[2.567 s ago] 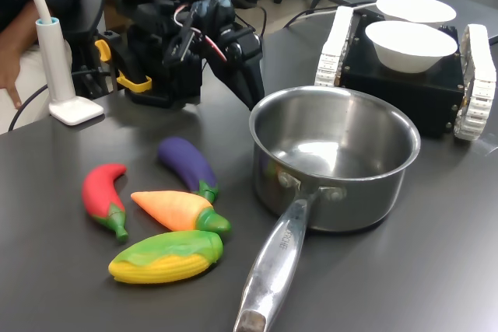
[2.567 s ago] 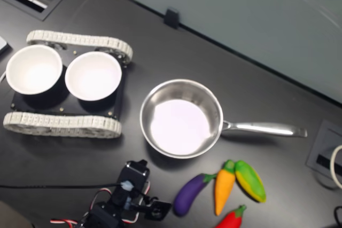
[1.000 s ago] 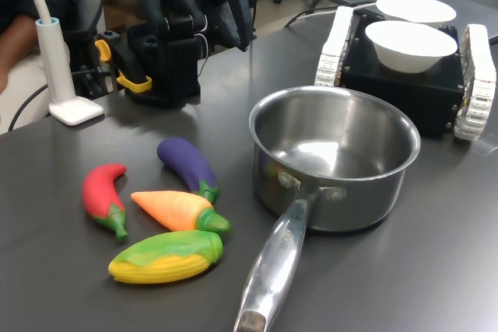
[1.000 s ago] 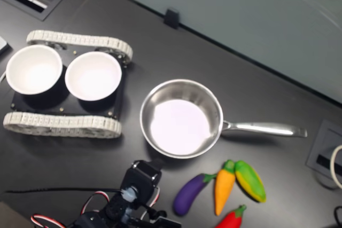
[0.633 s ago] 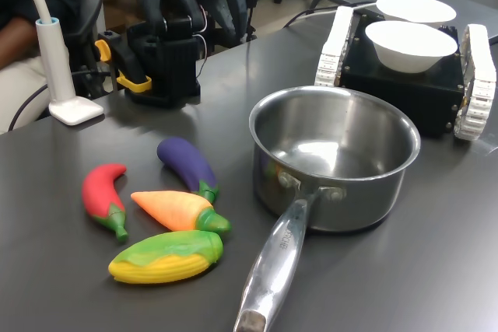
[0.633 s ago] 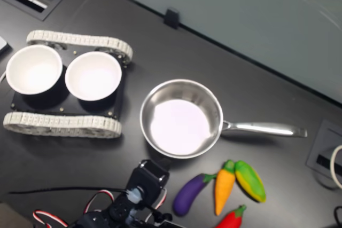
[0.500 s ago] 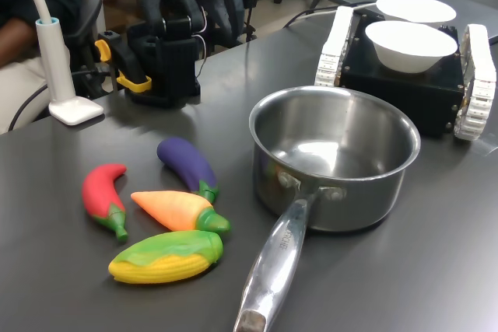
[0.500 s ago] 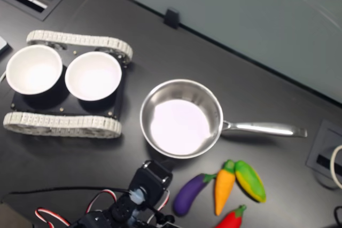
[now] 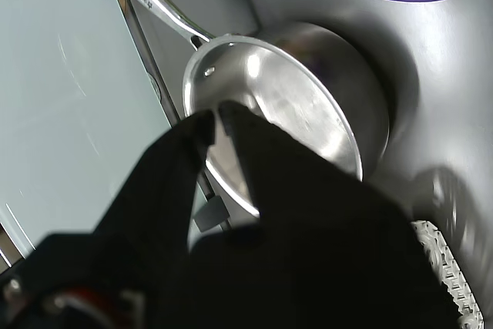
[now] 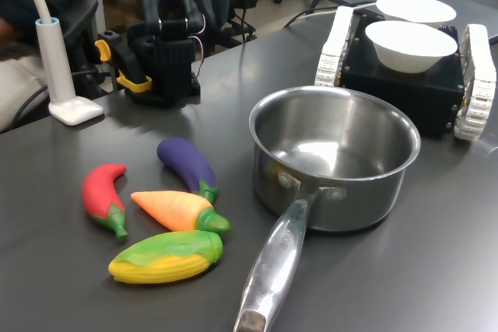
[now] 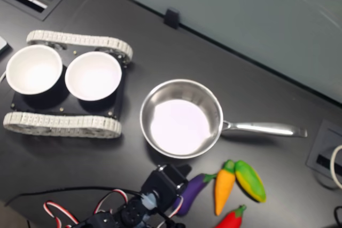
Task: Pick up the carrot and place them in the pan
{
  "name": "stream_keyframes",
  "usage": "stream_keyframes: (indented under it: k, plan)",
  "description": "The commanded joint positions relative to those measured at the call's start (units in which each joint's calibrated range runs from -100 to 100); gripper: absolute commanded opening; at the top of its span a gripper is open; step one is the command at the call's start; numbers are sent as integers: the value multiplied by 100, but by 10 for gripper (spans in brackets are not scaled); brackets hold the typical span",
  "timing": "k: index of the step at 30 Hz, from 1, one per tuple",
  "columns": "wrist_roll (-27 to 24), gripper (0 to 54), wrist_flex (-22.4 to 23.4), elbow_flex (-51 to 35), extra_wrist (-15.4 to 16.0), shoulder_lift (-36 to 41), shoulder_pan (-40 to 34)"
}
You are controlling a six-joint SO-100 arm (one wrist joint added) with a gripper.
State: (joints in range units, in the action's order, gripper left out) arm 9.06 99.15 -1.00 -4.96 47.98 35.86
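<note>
The orange carrot (image 10: 173,208) with its green stem end lies on the dark table between a purple eggplant and a yellow-green corn, to the first exterior view's left of the pan; it also shows in the second exterior view (image 11: 224,187). The steel pan (image 10: 342,192) stands empty, its long handle toward the camera. From above, the pan's rim (image 11: 145,106) sits mid-table. My gripper (image 9: 217,115) hovers high above the table, beside the pan, its black fingertips together with nothing between them. The arm (image 11: 160,188) reaches in from the second exterior view's bottom edge, beside the eggplant.
A purple eggplant (image 10: 187,162), a red chili (image 10: 103,194) and a corn (image 10: 166,257) lie around the carrot. Two white bowls (image 10: 409,44) sit on a black tracked platform behind the pan. The arm's base (image 10: 163,64) and a white lamp stand (image 10: 66,91) are at the back left.
The arm has lifted out of the top of the first exterior view and swung toward the pan and the eggplant in the second exterior view. The vegetables and pan have not moved.
</note>
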Motion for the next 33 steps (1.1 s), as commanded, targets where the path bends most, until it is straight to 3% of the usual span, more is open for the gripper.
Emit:
stream_keyframes:
  k: [1,19,33]
  plan:
    - [103,25,-86,-568,42,-298,324]
    - [288,33,-145,-859,50,-1133,898]
    - [361,40,-495,-741,59,-1808,1265]
